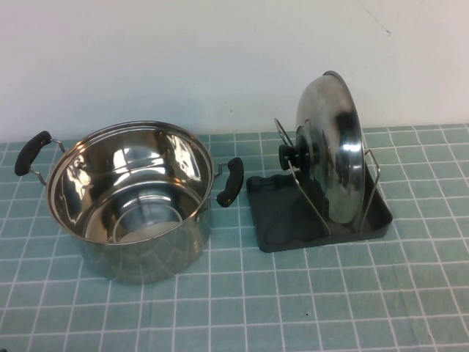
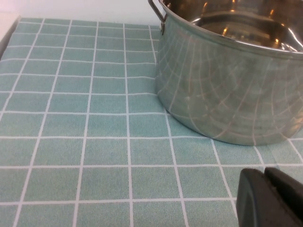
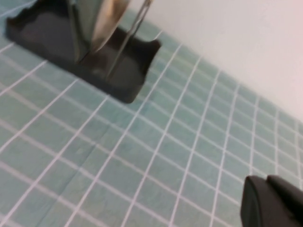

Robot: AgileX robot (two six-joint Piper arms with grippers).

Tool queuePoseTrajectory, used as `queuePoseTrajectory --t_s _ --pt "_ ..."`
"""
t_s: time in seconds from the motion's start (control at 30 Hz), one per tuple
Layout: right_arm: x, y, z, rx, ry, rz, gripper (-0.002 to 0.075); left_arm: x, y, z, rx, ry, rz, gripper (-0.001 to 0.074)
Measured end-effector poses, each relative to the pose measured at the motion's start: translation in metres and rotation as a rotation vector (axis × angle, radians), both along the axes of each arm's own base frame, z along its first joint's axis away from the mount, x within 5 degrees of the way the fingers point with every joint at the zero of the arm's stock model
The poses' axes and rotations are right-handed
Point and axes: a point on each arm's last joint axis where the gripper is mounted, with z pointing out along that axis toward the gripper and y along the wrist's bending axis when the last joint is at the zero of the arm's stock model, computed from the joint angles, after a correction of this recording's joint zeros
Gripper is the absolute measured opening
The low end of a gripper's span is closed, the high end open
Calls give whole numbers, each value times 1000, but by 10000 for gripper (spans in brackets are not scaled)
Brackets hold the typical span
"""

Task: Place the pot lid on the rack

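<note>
Pot lid [image 1: 333, 147]: stands on edge in the rack, black knob [image 1: 291, 155] facing the pot, dome facing it too; held upright by the wire loops, so it needs no grip.
Rack [image 1: 278, 220]: dark grey tray on the bench, to the robot's right of the pot; its two silver wire loops [image 1: 304, 187] rise on either side of the lid, and the lid's lower rim sits in the tray.
Pot [image 1: 132, 202]: open and empty, two black side handles, close beside the rack but not touching it; the nearer handle [image 1: 230, 182] overhangs the gap.
Bench [image 1: 242, 308]: teal cloth with a white grid, carrying pot and rack.
Task standing: judged complete, since the lid rests in the rack with nothing holding it.
Left gripper [image 2: 272, 198]: absent from the high view; in its own wrist view a dark fingertip sits low over the cloth near the pot wall [image 2: 227, 94]. Fingers: together.
Right gripper [image 3: 272, 203]: absent from the high view; its wrist view shows a dark tip above the cloth, well apart from the rack [image 3: 123, 75]. Fingers: together.
High view only: the whole layout, lid seated between the loops.
Left wrist view only: the pot's outer wall mirroring the grid.
Right wrist view only: the rack's far corner and the lid's lower rim [image 3: 102, 28] in the tray.
</note>
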Motion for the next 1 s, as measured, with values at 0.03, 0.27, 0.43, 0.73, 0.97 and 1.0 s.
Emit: queuePoseTrajectory --t_s 0.03,0.27,0.43,0.73,0.97,1.0 --pt "0 -1 -7 7 -29 -13 0 0 0 0 0 0 0 -3" --pt "0 -6 -50 56 -134 -87 0 0 0 0 0 0 0 -3" --pt "-3 -6 -59 103 -40 -115 0 0 0 0 0 -1 0 -2" --pt "-3 -7 -59 189 -24 -163 0 0 0 0 0 -1 0 -2" --pt "-3 -16 -59 224 -24 -282 0 0 0 0 -2 0 1 -2" --pt "-3 -17 -59 229 -26 -294 0 0 0 0 -3 0 1 -2"
